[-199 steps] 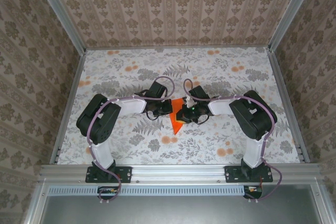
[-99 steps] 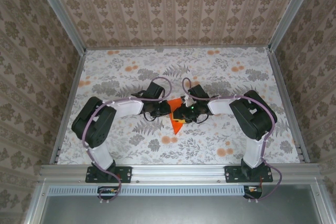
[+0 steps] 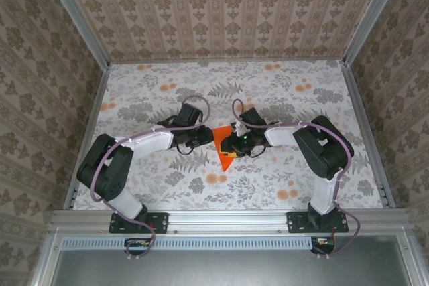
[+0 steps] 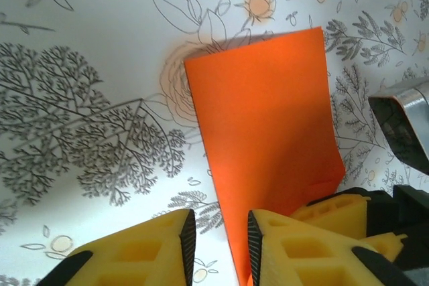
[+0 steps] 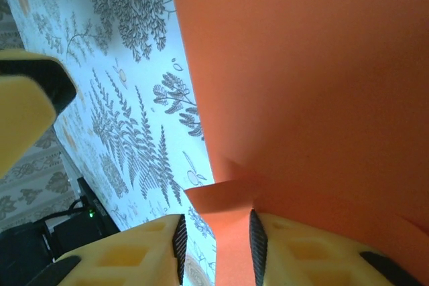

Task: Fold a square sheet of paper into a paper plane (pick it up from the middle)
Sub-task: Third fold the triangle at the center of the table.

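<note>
The square sheet of paper (image 3: 225, 155) is a creased, bright orange pointed shape on the floral table, its tip toward the near edge. My left gripper (image 3: 209, 138) sits at its left edge. In the left wrist view the paper (image 4: 268, 138) stands tilted, its edge running along the inner face of the right finger (image 4: 295, 246), and the left gripper (image 4: 218, 222) is open. My right gripper (image 3: 231, 145) is at the paper's right side. In the right wrist view a small folded flap of the paper (image 5: 224, 195) lies between the jaws of the open right gripper (image 5: 216, 229).
The table (image 3: 301, 105) has a grey floral print with small pale orange flowers (image 3: 216, 179). Patterned walls and metal rails (image 3: 362, 125) enclose it. The right gripper's yellow finger (image 4: 335, 207) shows just behind the paper in the left wrist view.
The left arm's elbow has swung down and to the left, and its wrist has drawn slightly left, the gripper staying at the paper's edge. The right arm has held still.
</note>
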`<state>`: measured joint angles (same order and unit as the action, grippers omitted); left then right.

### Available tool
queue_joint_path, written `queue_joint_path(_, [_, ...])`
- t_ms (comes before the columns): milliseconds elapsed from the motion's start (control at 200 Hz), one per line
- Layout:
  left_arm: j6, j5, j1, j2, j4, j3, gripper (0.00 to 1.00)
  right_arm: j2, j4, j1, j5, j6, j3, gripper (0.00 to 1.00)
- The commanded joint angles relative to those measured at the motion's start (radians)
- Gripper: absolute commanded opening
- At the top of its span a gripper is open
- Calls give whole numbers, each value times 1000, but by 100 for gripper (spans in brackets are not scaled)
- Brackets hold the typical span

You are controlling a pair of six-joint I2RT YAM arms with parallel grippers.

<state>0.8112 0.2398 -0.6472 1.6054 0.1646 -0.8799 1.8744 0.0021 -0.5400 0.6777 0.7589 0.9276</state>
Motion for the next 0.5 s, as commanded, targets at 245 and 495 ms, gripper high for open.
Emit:
queue_joint_path(245, [3,58,-88,36,-50,16,6,20,-105,-2,-95,-22,-30,5])
queue_joint_path(495, [22,79,-109,82,-105,33,0,18,-107,-2,-98,-20,-30,2])
